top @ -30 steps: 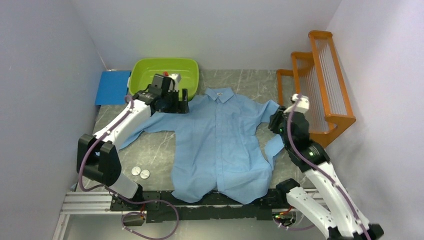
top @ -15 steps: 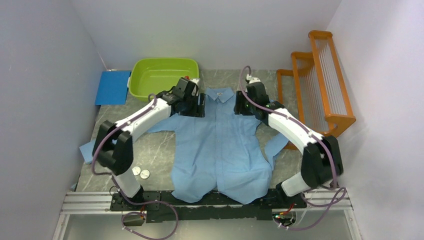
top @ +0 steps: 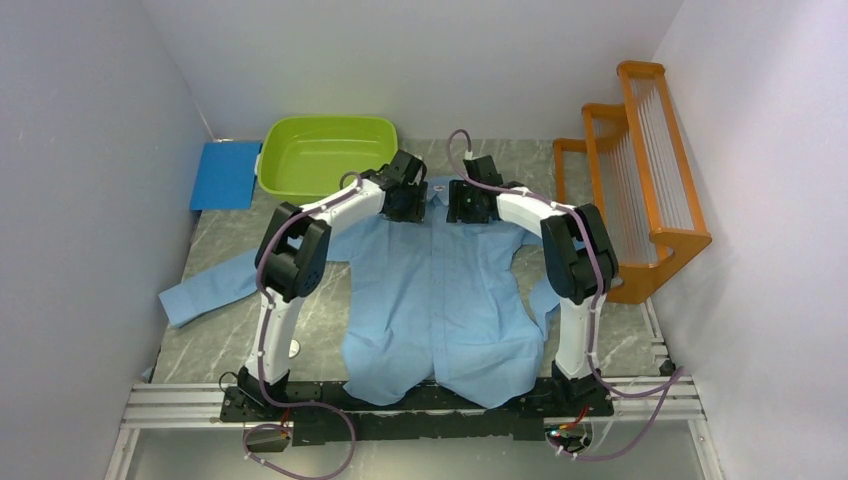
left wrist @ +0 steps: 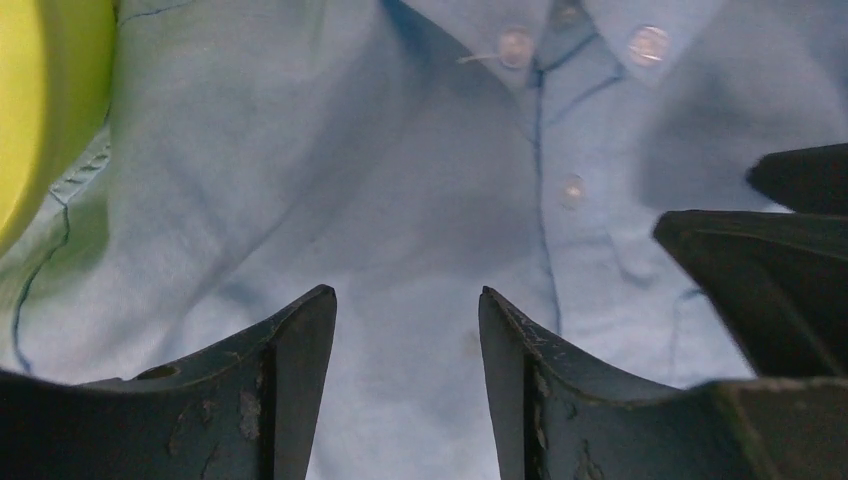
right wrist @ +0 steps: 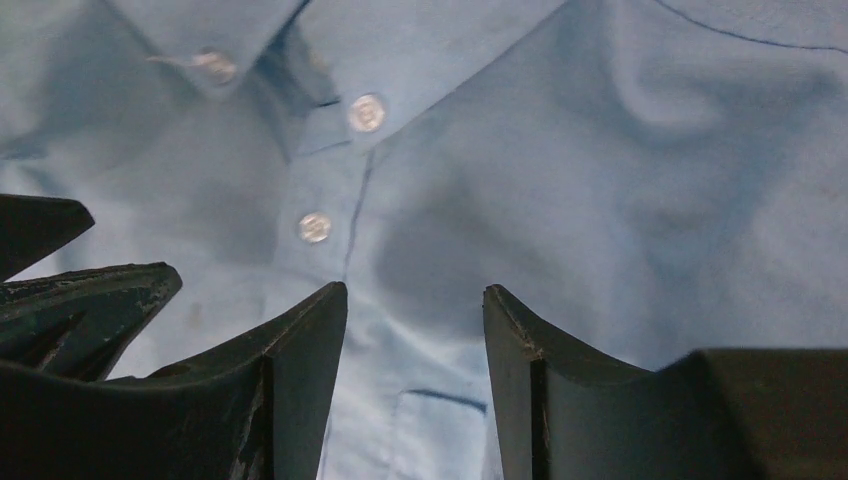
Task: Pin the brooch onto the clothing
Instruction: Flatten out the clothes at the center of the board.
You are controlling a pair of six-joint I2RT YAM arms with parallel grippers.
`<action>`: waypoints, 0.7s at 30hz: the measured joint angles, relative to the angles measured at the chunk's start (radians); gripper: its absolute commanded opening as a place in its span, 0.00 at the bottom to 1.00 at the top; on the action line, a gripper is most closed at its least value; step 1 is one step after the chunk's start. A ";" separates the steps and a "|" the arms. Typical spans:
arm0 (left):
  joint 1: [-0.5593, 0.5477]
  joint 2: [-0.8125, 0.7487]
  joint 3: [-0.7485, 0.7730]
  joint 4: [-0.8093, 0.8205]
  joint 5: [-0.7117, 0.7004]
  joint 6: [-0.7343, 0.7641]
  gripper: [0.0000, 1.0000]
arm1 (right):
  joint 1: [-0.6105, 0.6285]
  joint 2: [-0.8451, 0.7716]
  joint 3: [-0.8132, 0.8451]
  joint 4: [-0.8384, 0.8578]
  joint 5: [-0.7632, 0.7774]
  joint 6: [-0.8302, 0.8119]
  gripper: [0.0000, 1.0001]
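Top camera looks steeply down over the whole bench [top: 318,315]. Both wrist cameras sit close above the shirt [top: 440,300], sharing its collar buttons [left wrist: 572,188].

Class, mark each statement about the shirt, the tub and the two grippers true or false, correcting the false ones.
1. The shirt lies spread flat, its collar at the far end. True.
2. The green tub stands right of the shirt. False: it stands at the far left; the orange rack is on the right.
3. The left gripper and the right gripper both hover by the collar. True.
4. The right gripper's fingers clamp a button. False: they stand apart, nothing between them.
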 measured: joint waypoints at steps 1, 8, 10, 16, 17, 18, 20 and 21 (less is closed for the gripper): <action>0.000 0.019 0.010 -0.001 -0.011 0.000 0.59 | -0.007 0.019 0.011 -0.004 -0.003 0.002 0.56; 0.000 0.109 0.087 -0.025 -0.094 0.028 0.55 | -0.059 0.126 0.134 -0.049 -0.015 0.012 0.57; 0.000 0.138 0.135 -0.037 -0.129 0.038 0.54 | -0.068 0.158 0.180 -0.054 -0.015 0.016 0.58; 0.001 0.185 0.198 -0.062 -0.225 0.063 0.61 | -0.079 0.214 0.274 -0.082 -0.015 0.013 0.65; 0.001 0.186 0.198 -0.063 -0.228 0.070 0.63 | -0.079 0.214 0.276 -0.086 -0.014 0.009 0.68; 0.001 0.185 0.197 -0.063 -0.230 0.074 0.66 | -0.078 0.214 0.276 -0.087 -0.015 0.005 0.70; 0.000 0.172 0.177 -0.052 -0.227 0.079 0.73 | -0.077 0.208 0.267 -0.080 -0.019 -0.003 0.75; -0.001 0.158 0.157 -0.050 -0.218 0.080 0.75 | -0.076 0.194 0.247 -0.072 -0.020 -0.010 0.76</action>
